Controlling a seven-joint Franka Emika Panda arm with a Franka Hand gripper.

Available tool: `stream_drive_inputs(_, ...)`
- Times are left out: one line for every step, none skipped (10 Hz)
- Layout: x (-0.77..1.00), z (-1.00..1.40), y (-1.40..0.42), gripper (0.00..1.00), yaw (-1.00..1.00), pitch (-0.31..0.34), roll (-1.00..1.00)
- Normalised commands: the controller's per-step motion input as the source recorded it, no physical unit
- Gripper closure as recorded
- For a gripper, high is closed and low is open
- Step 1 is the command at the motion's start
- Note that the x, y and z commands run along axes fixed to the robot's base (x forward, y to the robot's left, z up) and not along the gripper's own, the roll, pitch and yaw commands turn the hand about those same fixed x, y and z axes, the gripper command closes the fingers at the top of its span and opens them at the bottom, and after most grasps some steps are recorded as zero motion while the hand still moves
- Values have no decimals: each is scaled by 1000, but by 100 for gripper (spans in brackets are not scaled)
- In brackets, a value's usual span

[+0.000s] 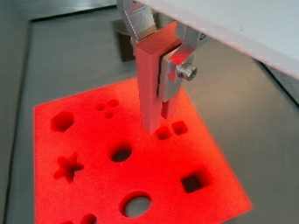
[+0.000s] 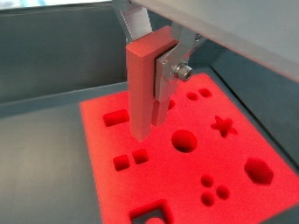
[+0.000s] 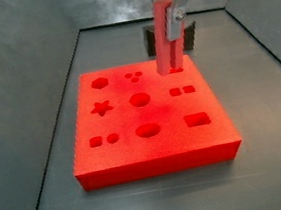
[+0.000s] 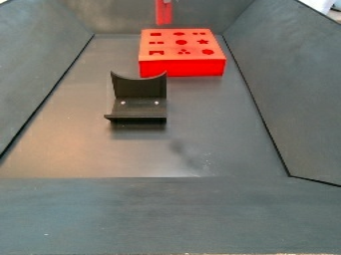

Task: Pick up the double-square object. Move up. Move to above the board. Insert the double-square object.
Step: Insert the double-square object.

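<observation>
The tool [image 1: 165, 59], its silver fingers clamped on the slim pinkish-red double-square object [image 1: 152, 87], held it upright above the thick bright-red board [image 1: 87, 184], its lower end just over the 2-square cut-out [image 1: 170, 131].

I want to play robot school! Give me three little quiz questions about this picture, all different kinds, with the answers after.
1. True or false: the hand is holding the double-square object upright above the board.
2. Pick one. The dark fixture stands on: A) the board, B) the grey floor, apart from the board, C) the hand.
3. Fill in: near the peg's lower tip, the board has a pair of small ____ holes.

Key
1. True. The peg sits between the silver fingers, its tip over the board.
2. B.
3. Square.
</observation>
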Motion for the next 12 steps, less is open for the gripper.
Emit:
stream_drive_inputs(0,-263,-34,100,-994,-90,-80)
stream_drive_inputs(0,-217,-26,100,-974,-66,-97)
stream_drive_inputs(114,-220,0,100,-934,-29,-120)
stream_drive_inputs(266,-211,0,100,-854,-10,-149)
stream_drive_inputs(731,-334,249,100,-520,0,-113)
stream_drive_inputs(703,-183,129,100,-486,0,-120)
stream_drive_inputs(537,-77,57,100,-357,0,-103)
stream_drive_inputs(123,-83,-129,100,0,-26,-1)
stream_drive_inputs(49,-289,-26,100,0,-19,0)
stream_drive_inputs(40,-454,0,100,0,0,0)
stream_drive_inputs(97,-86,-103,100,0,-26,-16)
stream_drive_inputs(-180,-189,63,100,20,-9,0)
